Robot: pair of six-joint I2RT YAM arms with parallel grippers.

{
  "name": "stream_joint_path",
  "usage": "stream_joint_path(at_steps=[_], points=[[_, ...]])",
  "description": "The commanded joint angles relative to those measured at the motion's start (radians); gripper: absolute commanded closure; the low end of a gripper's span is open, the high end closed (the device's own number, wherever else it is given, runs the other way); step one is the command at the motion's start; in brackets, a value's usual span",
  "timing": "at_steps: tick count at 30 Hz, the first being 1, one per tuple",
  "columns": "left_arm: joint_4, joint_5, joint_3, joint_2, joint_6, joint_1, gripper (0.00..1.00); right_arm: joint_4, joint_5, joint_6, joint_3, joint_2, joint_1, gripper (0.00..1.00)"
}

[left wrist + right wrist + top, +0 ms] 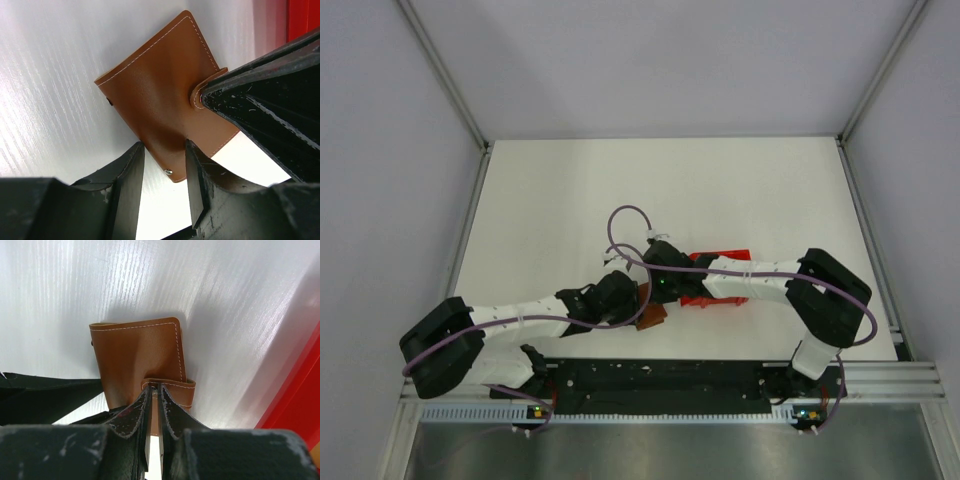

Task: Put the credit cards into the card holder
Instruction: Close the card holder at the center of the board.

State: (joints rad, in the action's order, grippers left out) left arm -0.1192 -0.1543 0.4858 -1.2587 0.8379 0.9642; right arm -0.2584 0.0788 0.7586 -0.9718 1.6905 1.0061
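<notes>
**A:** How far along is the job?

**B:** Barely begun, I'd judge. The card holder (160, 95) looks folded over on the white table (570, 200), and nothing shows inside it. No card has gone in that I can see.

**A:** What is each claw doing?

**B:** The right claw (156, 390) is pressed together on the holder's snap tab (170, 386), pinching that strap right at its fingertips. The left claw (164, 155) stands spread, its two fingers straddling the holder's near corner. I cannot tell whether they press on the leather or only hover over it.

**A:** So where is the holder?

**B:** Directly ahead of both claws, between them, with the tab side towards the right claw.

**A:** What is left to do?

**B:** Nearly everything: unsnap the tab, open the fold, fetch the credit cards and slide them in.

**A:** Counts?

**B:** One card holder and two claws. One red box (295, 405) sits off to the right claw's right side. There are two metal studs (169, 171) on the holder's edge. Credit cards: none in plain view. The arms hide the inside of the box from above.
</notes>
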Motion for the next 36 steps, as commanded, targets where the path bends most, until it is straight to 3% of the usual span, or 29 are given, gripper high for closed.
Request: stream_joint_path(at_steps=[1, 36], points=[[-0.094, 0.01, -0.042, -0.019, -0.022, 0.007, 0.57, -0.076, 0.027, -0.034, -0.002, 0.081, 0.012, 0.92], [-0.115, -0.013, -0.038, -0.004, -0.014, 0.007, 0.56, -0.202, -0.074, -0.142, -0.053, 0.291, 0.005, 0.94]])
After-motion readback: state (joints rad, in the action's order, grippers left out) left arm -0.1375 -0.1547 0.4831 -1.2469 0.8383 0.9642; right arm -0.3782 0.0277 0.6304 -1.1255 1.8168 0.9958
